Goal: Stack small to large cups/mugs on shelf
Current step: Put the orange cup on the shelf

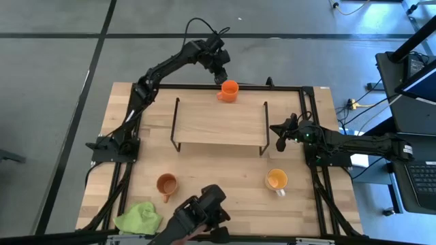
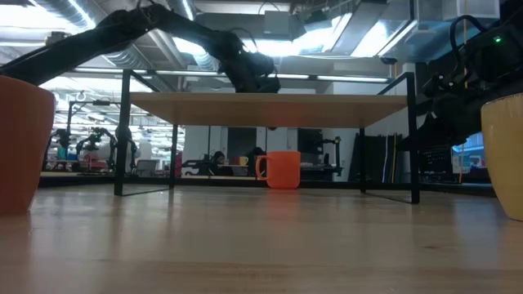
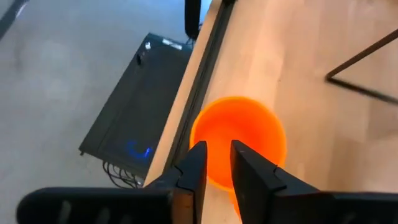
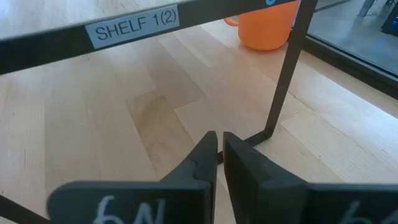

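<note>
Bright orange handled mug (image 1: 229, 90) stands on the table's far edge behind the light-wood wire-legged shelf (image 1: 219, 121). The left gripper (image 3: 216, 158) hovers above its rim, fingers slightly parted, grasping nothing. The right gripper (image 4: 219, 152), fingers nearly together and empty, waits beside the shelf's right end.

We see three small handled mugs standing upright on the tabletop around the low light-wood shelf (image 1: 219, 121) on thin black wire legs. The bright orange mug (image 1: 229, 90) sits just behind the shelf at the table's far edge. The brown terracotta mug (image 1: 166, 184) and the yellow-orange mug with a white handle (image 1: 276, 180) stand well apart out front.
</note>
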`<state>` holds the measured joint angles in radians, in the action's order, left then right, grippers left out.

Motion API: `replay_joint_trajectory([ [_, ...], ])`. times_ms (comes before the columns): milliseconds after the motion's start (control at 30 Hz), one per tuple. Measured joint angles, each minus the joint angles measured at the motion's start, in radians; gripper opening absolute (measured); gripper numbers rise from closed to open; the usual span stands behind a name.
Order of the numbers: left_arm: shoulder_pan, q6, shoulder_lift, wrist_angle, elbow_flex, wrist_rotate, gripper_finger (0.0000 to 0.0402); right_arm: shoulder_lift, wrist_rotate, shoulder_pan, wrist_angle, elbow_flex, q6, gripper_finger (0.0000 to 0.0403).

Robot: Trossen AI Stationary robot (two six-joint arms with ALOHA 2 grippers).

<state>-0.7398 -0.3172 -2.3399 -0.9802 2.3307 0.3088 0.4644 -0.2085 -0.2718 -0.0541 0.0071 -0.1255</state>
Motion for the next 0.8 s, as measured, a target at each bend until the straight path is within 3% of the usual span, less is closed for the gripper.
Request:
replay_joint_trajectory([
  [300,-0.001,0.044,-0.081,-0.009,-0.002,-0.004,0.0104,0.0,0.0,0.0,0.0,0.0,-0.001,0.0029],
  [800,0.001,0.056,-0.13,-0.008,-0.002,-0.031,0.0105,0.0,0.0,0.0,0.0,0.0,-0.001,0.0029],
])
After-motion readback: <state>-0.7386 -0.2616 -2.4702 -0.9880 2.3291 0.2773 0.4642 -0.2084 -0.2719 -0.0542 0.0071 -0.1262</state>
